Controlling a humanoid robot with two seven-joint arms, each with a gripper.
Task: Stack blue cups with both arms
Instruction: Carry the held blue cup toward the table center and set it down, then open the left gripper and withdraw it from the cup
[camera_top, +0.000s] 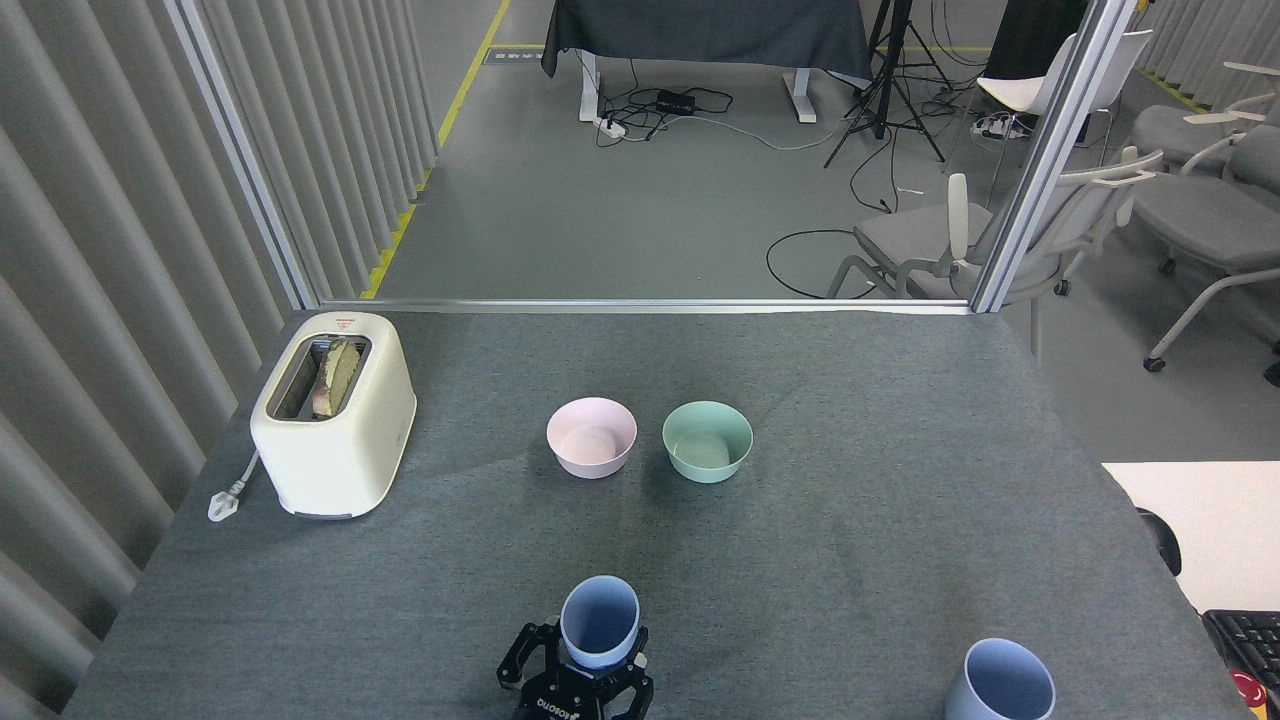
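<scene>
cup (599, 620) pinched low in my left gripper (578, 670) looks light, stiff, slick; second cup (999, 682) sits far right, right gripper unseen.

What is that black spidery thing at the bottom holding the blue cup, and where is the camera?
The camera sits in a robot's head, looking forward and down at a grey table. The black spidery thing is the robot's left claw, the grabbing end of its arm. It grips one blue cup near the table's front edge. A second blue cup stands alone at the bottom right; no other claw shows. Farther back sit a pink bowl and a green bowl side by side, not touching. At the left is a cream toaster with bread in its slot. Behind the table are chairs and cables.
</scene>
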